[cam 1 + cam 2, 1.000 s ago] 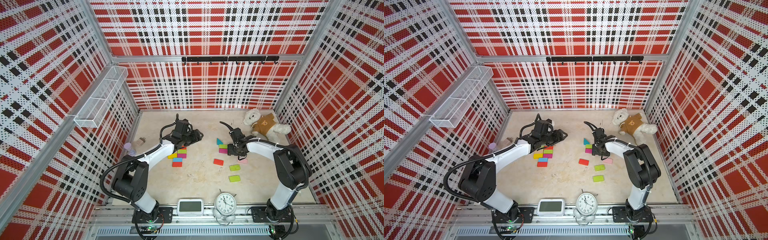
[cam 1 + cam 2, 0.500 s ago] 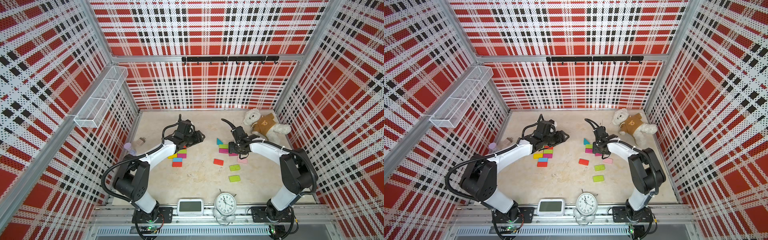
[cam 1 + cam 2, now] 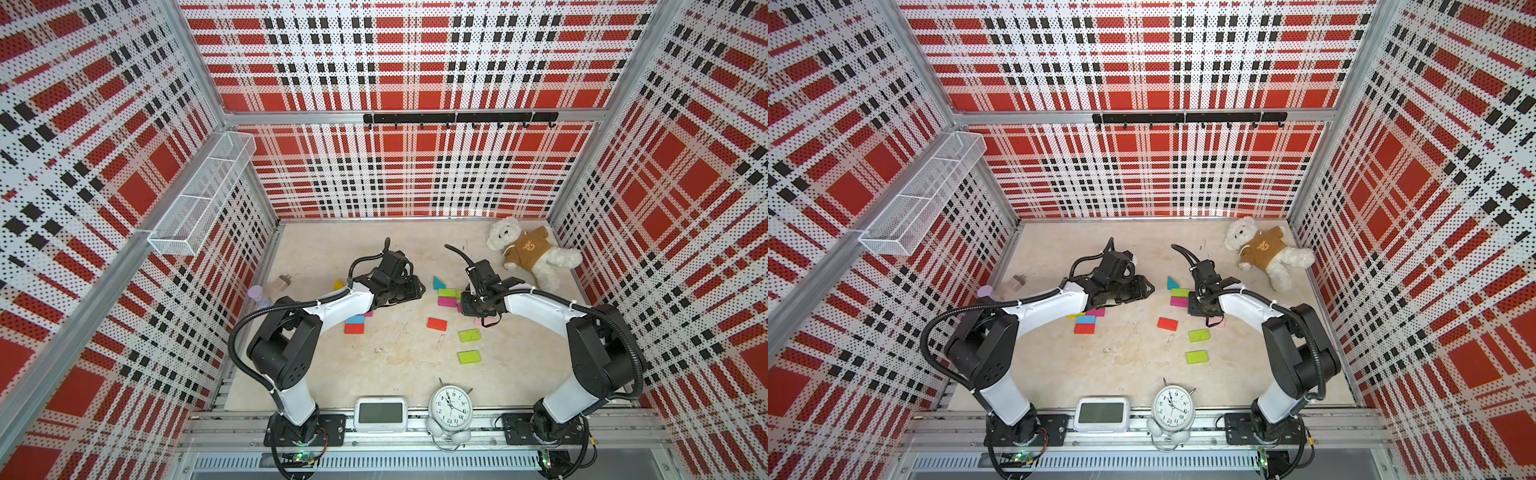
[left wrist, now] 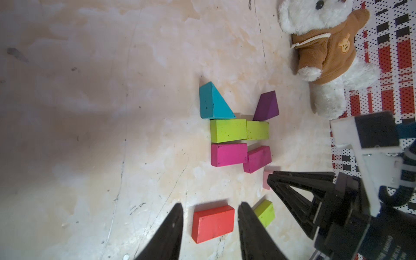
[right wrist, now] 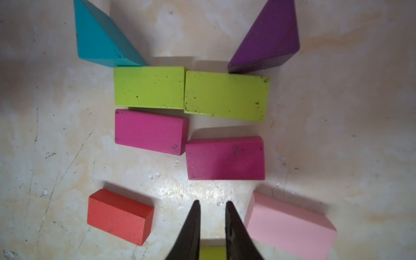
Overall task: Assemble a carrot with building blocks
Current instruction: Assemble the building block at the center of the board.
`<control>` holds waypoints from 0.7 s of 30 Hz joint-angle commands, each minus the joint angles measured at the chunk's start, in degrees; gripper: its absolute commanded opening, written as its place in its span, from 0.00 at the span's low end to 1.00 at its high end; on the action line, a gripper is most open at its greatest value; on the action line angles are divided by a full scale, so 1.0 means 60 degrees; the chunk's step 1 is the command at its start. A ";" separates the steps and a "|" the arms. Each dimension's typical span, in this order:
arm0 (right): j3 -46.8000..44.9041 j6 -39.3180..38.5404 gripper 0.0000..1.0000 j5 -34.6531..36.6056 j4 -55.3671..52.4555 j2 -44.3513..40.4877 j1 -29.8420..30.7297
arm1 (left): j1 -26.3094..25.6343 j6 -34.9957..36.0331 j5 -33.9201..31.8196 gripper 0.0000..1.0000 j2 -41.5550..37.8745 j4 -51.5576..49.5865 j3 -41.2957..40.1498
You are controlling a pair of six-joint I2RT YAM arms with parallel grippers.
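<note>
Two wedges, a teal wedge (image 5: 101,38) and a purple wedge (image 5: 267,38), crown a row of two touching lime bricks (image 5: 148,86) on the worktop (image 3: 395,365), apparently the carrot's leafy top. Two magenta bricks (image 5: 150,131) sit just beneath, one askew. A red-orange brick (image 5: 119,217) and a pink brick (image 5: 290,227) lie close by, seemingly staged for the root. The right tool (image 5: 211,203) hovers between those two, jaws a narrow slit apart and gripping nothing, likely set to nudge rather than lift. The left tool (image 4: 211,203) faces the build from the side, jaws moderately parted, also empty.
</note>
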 commanded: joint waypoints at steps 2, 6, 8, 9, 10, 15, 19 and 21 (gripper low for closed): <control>-0.0242 0.0160 0.22 -0.0298 0.0507 0.0260 0.0049 | -0.0009 -0.0203 -0.0137 0.44 0.0158 0.0565 0.0304; -0.0301 0.0171 0.22 -0.0323 0.0595 0.0494 0.0052 | -0.0014 -0.0245 -0.0088 0.44 0.0269 0.0624 0.0362; -0.0272 0.0212 0.22 -0.0203 0.0595 0.0609 0.0053 | -0.0014 -0.0262 -0.0058 0.44 0.0306 0.0661 0.0377; -0.0264 0.0204 0.22 -0.0210 0.0609 0.0665 0.0050 | -0.0011 -0.0277 -0.0048 0.43 0.0332 0.0672 0.0395; -0.0244 0.0208 0.22 -0.0196 0.0624 0.0708 0.0054 | -0.0014 -0.0277 -0.0037 0.43 0.0342 0.0670 0.0392; -0.0049 0.0170 0.23 -0.0090 0.0609 0.1006 0.0044 | -0.0007 -0.0290 0.0017 0.43 0.0423 0.0704 0.0408; 0.0139 0.0127 0.23 -0.0009 0.0580 0.1182 0.0050 | -0.0011 -0.0291 0.0077 0.43 0.0503 0.0714 0.0458; 0.0238 0.0091 0.24 0.0064 0.0544 0.1245 0.0052 | 0.0005 -0.0279 0.0096 0.43 0.0553 0.0712 0.0479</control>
